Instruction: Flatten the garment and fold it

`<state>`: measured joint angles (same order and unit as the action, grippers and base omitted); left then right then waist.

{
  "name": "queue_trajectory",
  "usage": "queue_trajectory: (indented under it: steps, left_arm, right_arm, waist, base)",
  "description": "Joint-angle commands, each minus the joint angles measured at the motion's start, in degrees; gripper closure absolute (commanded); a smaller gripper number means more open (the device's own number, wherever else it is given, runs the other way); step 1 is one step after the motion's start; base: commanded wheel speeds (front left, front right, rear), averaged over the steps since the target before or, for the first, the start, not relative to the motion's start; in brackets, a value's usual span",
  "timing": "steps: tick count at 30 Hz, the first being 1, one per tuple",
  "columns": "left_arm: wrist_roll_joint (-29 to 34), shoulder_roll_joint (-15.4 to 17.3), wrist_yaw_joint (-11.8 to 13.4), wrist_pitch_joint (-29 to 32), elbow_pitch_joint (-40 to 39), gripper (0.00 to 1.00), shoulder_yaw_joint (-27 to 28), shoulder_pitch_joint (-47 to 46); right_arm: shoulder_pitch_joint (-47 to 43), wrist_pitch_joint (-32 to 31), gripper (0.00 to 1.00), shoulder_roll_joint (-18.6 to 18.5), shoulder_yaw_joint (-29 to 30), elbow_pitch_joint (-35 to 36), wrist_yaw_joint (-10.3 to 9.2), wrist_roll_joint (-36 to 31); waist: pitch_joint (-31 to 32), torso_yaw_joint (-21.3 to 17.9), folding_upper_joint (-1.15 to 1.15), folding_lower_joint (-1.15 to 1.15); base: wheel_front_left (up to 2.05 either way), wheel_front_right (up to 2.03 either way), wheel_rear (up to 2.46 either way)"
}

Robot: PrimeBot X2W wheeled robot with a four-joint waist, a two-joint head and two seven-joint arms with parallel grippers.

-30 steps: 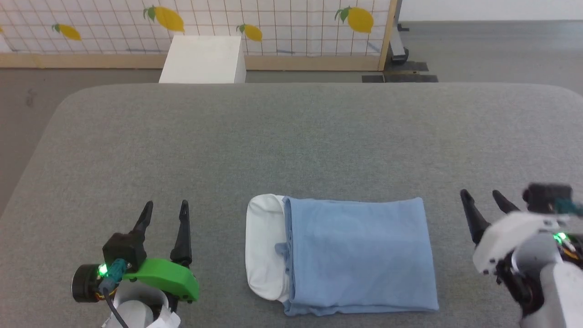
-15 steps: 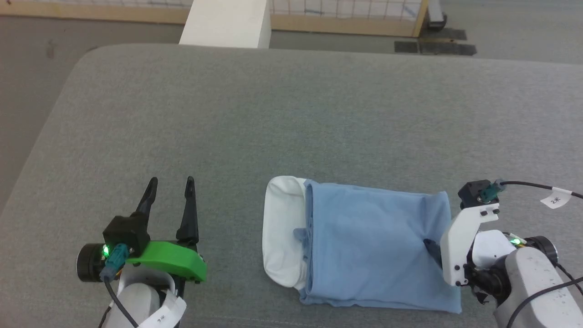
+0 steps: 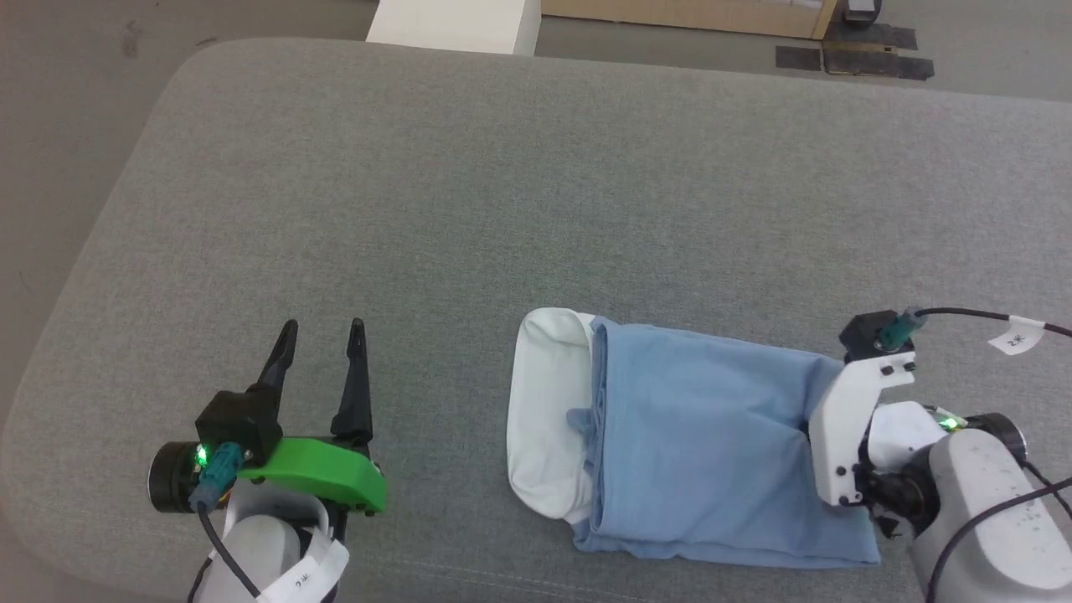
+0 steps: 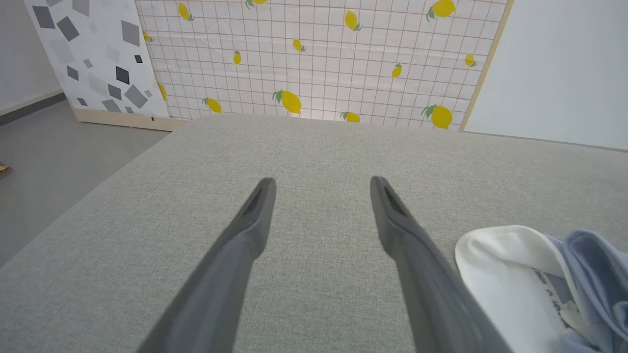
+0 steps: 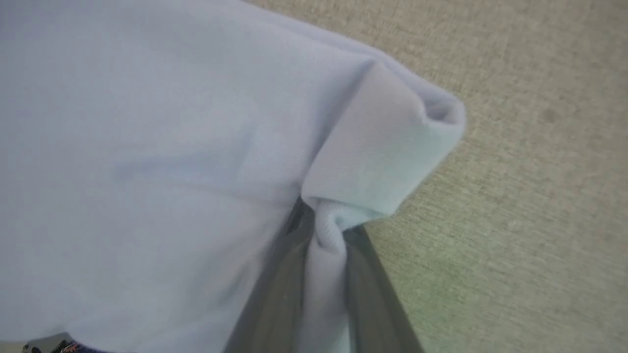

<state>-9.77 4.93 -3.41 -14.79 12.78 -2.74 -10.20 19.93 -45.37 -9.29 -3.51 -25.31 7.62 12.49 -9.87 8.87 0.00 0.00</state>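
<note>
Garment [image 3: 712,444], folded, lies on the tabletop [image 3: 419,209] near its front edge in the head view; left gripper [image 3: 322,335] well apart. Left wrist view: jaws wide, empty. Right wrist view: right gripper [image 5: 327,235] has its jaws pinching a bunched edge; a pull may slip off or drag the fold open.

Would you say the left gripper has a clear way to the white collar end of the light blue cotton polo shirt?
Probably yes: the left gripper stands open, and just bare grey fabric tabletop lies between it and the white collar end.
</note>
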Motion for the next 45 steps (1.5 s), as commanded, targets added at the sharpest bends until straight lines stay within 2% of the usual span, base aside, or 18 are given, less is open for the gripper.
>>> queue_trajectory:
  steps: [1,6,9,12,18,23,26,29,34,39,45]
  left_arm:
    - [-0.5,-0.4,-0.2,-0.2,0.3,0.00,0.0,-1.0]
    - [-0.4,-0.3,-0.7,-0.2,1.1,0.00,-0.1,-1.1]
    - [-0.2,-0.3,-0.7,-0.2,1.4,0.00,0.0,-1.0]
    - [-0.2,-0.1,-0.4,-0.2,1.0,0.00,0.5,-0.1]
    - [-0.6,0.3,0.0,-0.2,-0.2,0.00,1.5,2.2]
    - [-0.7,0.0,0.0,-0.2,-2.2,0.00,1.3,1.9]
    - [-0.4,0.2,-0.1,-0.2,-2.8,0.00,0.9,0.8]
    - [0.3,1.1,-0.4,0.2,-3.6,0.00,0.1,-0.9]
    - [1.6,3.1,-0.7,2.1,-6.4,0.00,-0.7,-3.9]
    - [2.8,5.7,-0.5,5.2,-11.4,0.00,-0.6,-6.2]
    - [3.8,8.8,-0.1,9.1,-18.1,0.00,0.7,-5.5]
  right_arm:
    - [-1.9,-0.7,1.00,0.2,-0.6,-2.3,-0.13,0.3]
    - [-0.1,0.6,1.00,-1.8,-3.3,1.7,-0.13,1.7]
    - [1.8,0.0,1.00,-4.2,-6.5,5.0,-0.13,2.8]
    - [3.5,-1.5,1.00,-7.2,-10.0,7.7,-0.13,4.5]
    - [7.3,-5.2,1.00,-14.3,-15.7,10.3,-0.13,7.4]
    - [11.9,-6.6,1.00,-18.7,-17.0,9.6,-0.13,9.5]
    - [13.7,-6.3,1.00,-19.9,-16.4,8.5,-0.13,9.3]
    - [15.3,-5.0,1.00,-20.3,-14.0,6.7,-0.13,8.7]
    - [17.3,-1.2,1.00,-20.3,-8.6,3.6,-0.13,6.4]
    - [20.2,2.3,1.00,-21.3,-0.2,-0.3,-0.13,2.4]
    - [23.8,6.0,1.00,-21.3,10.6,-4.7,-0.13,-4.1]
  waist:
    - [0.3,-0.1,0.00,0.00]
    - [1.9,0.1,0.00,0.00]
    - [2.9,-0.1,0.00,0.00]
    - [3.9,-2.1,0.00,0.00]
    - [3.4,-10.3,0.00,0.00]
    - [0.1,-19.9,0.00,0.00]
    - [-2.1,-24.5,0.00,0.00]
    - [-5.1,-28.3,0.00,0.00]
    - [-11.2,-31.3,0.00,0.00]
    - [-18.5,-31.4,0.00,0.00]
    - [-24.0,-30.1,0.00,0.00]
  base:
    - [0.00,0.00,0.00]
    - [0.00,0.00,0.00]
    - [0.00,0.00,0.00]
    - [0.00,0.00,0.00]
    - [0.00,0.00,0.00]
    - [0.00,0.00,0.00]
    - [0.00,0.00,0.00]
    - [0.00,0.00,0.00]
    - [0.00,0.00,0.00]
    - [0.00,0.00,0.00]
    - [0.00,0.00,0.00]
